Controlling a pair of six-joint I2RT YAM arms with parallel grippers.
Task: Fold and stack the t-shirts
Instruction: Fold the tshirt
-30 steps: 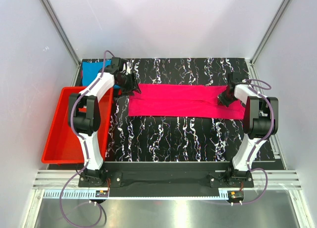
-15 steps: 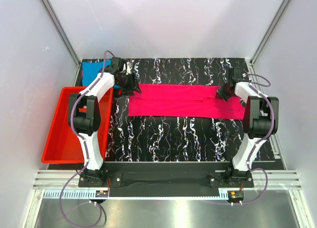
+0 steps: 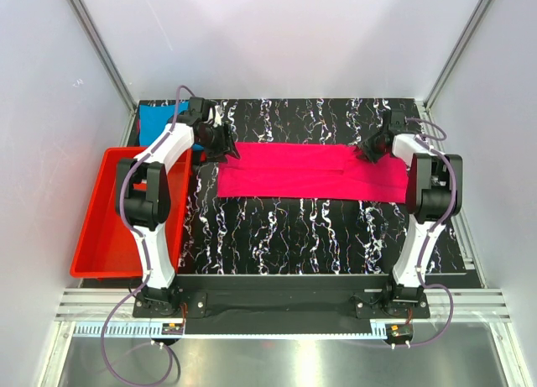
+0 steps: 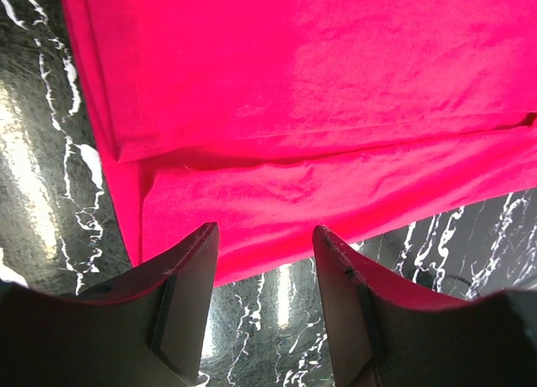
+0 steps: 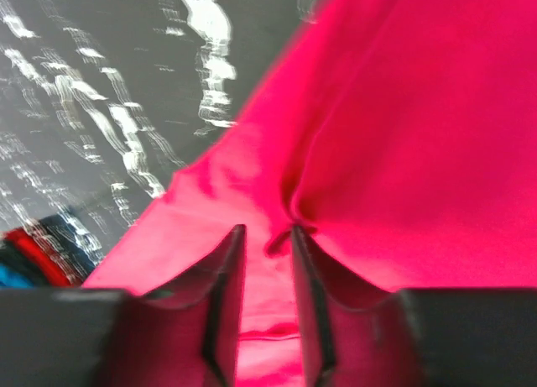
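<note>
The magenta-pink t-shirt (image 3: 302, 173) lies as a long folded strip across the middle of the black marbled table (image 3: 285, 236). My left gripper (image 3: 228, 149) sits at the strip's far left corner. In the left wrist view it (image 4: 264, 236) is open and empty, with the shirt's edge (image 4: 319, 85) just past the fingertips. My right gripper (image 3: 367, 150) is over the strip's far right part. In the right wrist view it (image 5: 267, 232) is opening, letting go of a puckered fold of the pink cloth (image 5: 419, 135). The turquoise-blue t-shirt (image 3: 155, 118) lies at the back left corner, partly hidden by my left arm.
A red plastic tray (image 3: 88, 227) stands off the table's left side, beside my left arm. Grey walls and metal frame rails close in the back and both sides. The table edge runs close to my right arm.
My right gripper has moved left and toward the far edge along the pink shirt, drawing cloth with it. My left gripper has stayed at the left corner.
</note>
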